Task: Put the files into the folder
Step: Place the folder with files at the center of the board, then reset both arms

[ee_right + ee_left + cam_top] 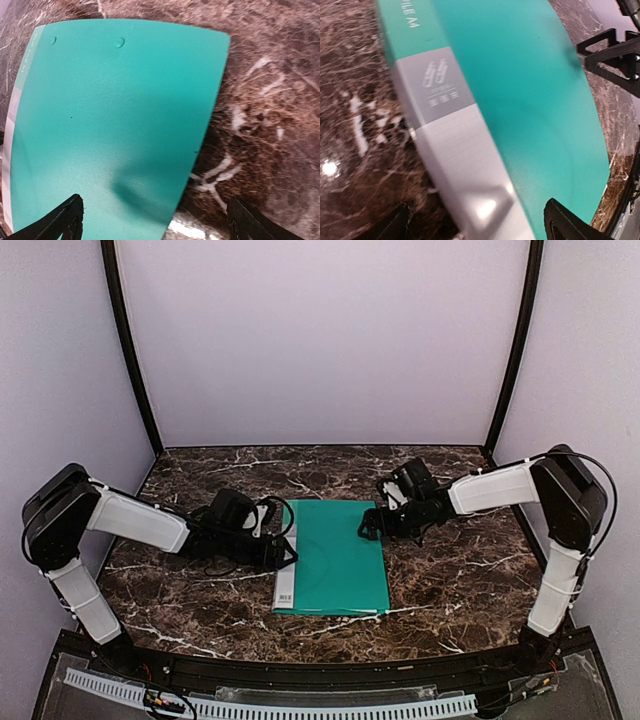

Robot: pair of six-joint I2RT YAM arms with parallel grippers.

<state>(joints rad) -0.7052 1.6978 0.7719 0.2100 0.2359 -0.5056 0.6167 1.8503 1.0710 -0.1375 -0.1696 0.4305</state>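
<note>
The teal-green folder (pixel 335 560) lies closed and flat on the marble table, its pale grey spine strip (pixel 285 585) along the left edge. My left gripper (pixel 287 552) is open, low over the spine. In the left wrist view its fingers (pixel 570 222) straddle the spine strip (pixel 460 150). My right gripper (pixel 368 525) is open at the folder's far right edge. In the right wrist view its fingers (pixel 60 225) straddle that edge of the folder (pixel 110 110). No white paper sheets show in any view.
The dark marble table (pixel 450 570) is framed by black posts (pixel 130 350) and pale purple walls. A white slotted cable rail (pixel 300 708) runs along the near edge. The right gripper's fingers also show in the left wrist view (pixel 615 55).
</note>
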